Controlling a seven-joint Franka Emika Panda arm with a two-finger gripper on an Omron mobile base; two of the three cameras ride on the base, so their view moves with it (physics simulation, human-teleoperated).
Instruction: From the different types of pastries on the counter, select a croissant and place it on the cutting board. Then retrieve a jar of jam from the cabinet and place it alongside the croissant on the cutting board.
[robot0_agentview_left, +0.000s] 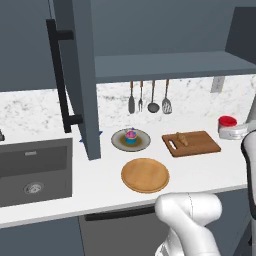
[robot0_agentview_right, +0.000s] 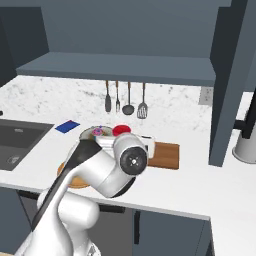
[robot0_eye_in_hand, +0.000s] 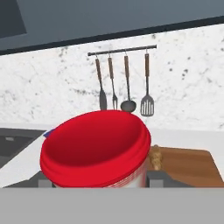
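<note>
Red-lidded jar of jam (robot0_eye_in_hand: 97, 151), pale-banded, clamped in end effector (robot0_eye_in_hand: 98, 179) beside croissant (robot0_eye_in_hand: 155, 158)

No readable text, label, brand, number or sign on anything here

Two rear base views over the counter (robot0_agentview_left: 107, 172), sharing the cutting board (robot0_agentview_left: 192, 143); hand view close, facing the backsplash.

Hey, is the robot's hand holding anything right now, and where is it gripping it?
Yes, the jar of jam. The hand grips it low on its sides, below the red lid, with the fingers on either side, and the jar sits near the cutting board.
</note>
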